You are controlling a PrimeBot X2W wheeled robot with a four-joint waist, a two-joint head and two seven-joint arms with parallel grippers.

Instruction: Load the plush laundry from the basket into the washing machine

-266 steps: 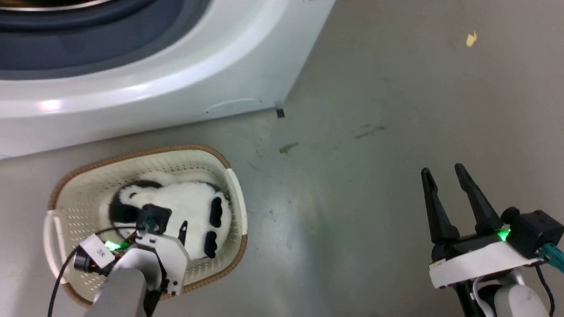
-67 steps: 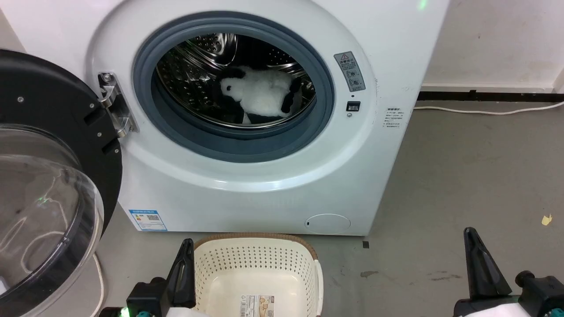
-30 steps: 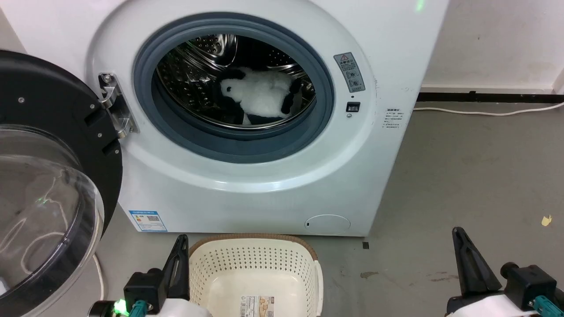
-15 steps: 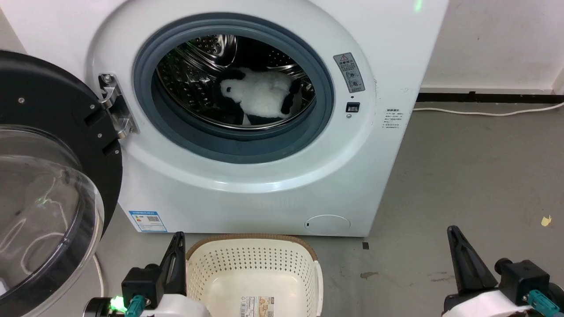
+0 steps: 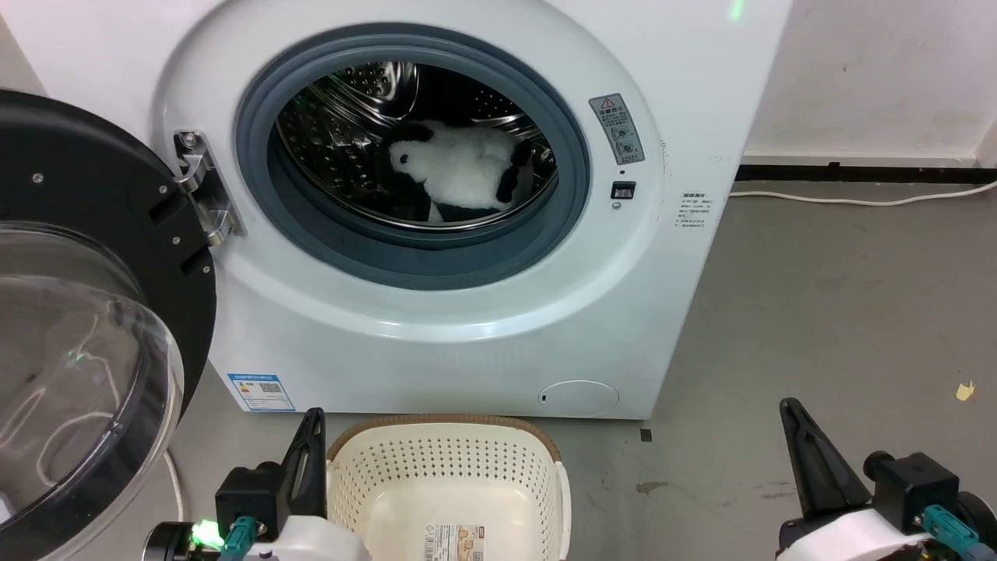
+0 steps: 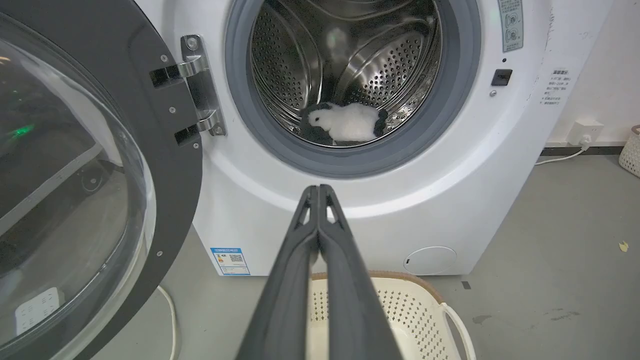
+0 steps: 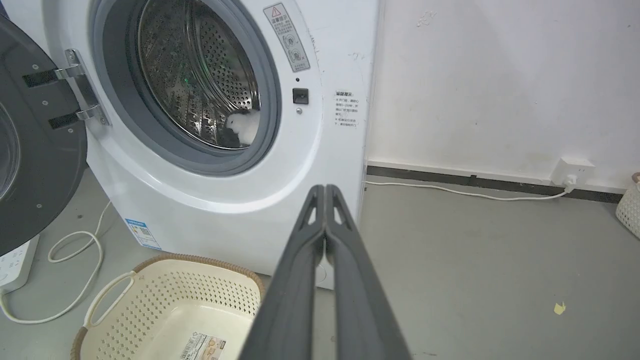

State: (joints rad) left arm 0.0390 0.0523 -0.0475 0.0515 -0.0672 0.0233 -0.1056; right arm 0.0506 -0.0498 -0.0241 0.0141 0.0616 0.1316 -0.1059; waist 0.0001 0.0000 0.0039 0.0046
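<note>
The fluffy white, black-eared plush laundry (image 5: 459, 173) lay in the steel drum (image 5: 343, 132) of the white front-loading washing machine (image 5: 436, 343), above the empty cream perforated basket (image 5: 444, 422). The left gripper (image 6: 317, 190) and right gripper (image 7: 325, 189) were each pinched closed on nothing. Seemingly near the lip, the toy could get pinched by the black-framed door (image 5: 101, 195); the grey warning label (image 5: 619, 128) and blue sticker (image 5: 261, 389) were unreadable.
</note>
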